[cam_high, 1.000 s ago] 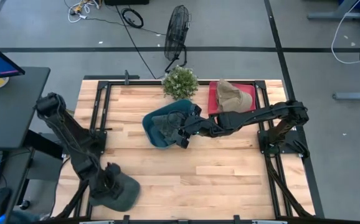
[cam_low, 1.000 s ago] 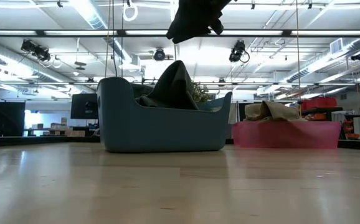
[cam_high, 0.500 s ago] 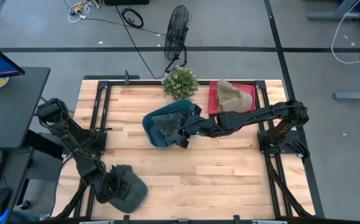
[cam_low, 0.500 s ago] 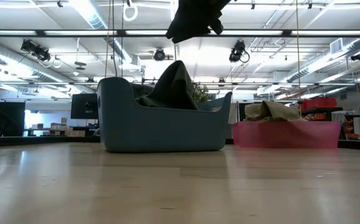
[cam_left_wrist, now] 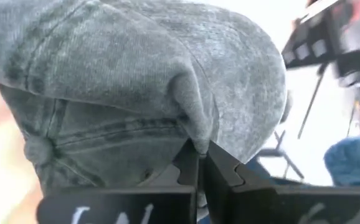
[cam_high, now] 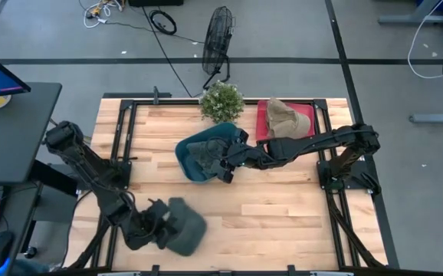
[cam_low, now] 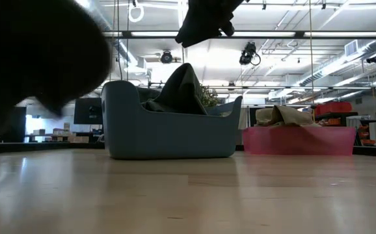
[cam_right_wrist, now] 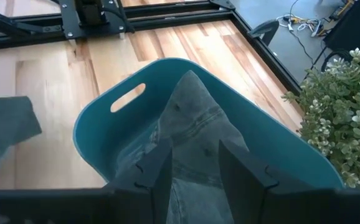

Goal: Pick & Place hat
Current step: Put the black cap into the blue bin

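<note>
A grey-green denim hat (cam_high: 182, 234) is near the table's near edge, left of centre, with my left gripper (cam_high: 157, 228) shut on it. In the low view it is a dark blur (cam_low: 38, 52) at the upper left. A blue bin (cam_high: 205, 157) at mid table holds a dark grey hat (cam_right_wrist: 189, 134). My right gripper (cam_right_wrist: 195, 168) hangs open above that bin, clear of the hat, and shows at the top of the low view (cam_low: 204, 19). A tan hat (cam_high: 284, 116) lies in the red tray (cam_high: 263, 123) at the far right. My left gripper pinches a raised fold of the hat's crown cloth (cam_left_wrist: 191, 127) between its two shut fingers (cam_left_wrist: 189, 168); the crown's top button (cam_left_wrist: 37, 149) is off to one side. The fingers come at it from the table's left. In the low view the hat appears clear of the tabletop.
A potted plant (cam_high: 221, 101) stands at the far edge beside the bin. A black metal frame (cam_high: 122, 153) borders the table. Bare wood (cam_high: 283, 207) lies between the bin and the near edge.
My left gripper has gone toward the table's right edge along the near edge, and the grey-green hat has travelled with it. The hat has come into the low view's upper left. My right arm has kept still.
</note>
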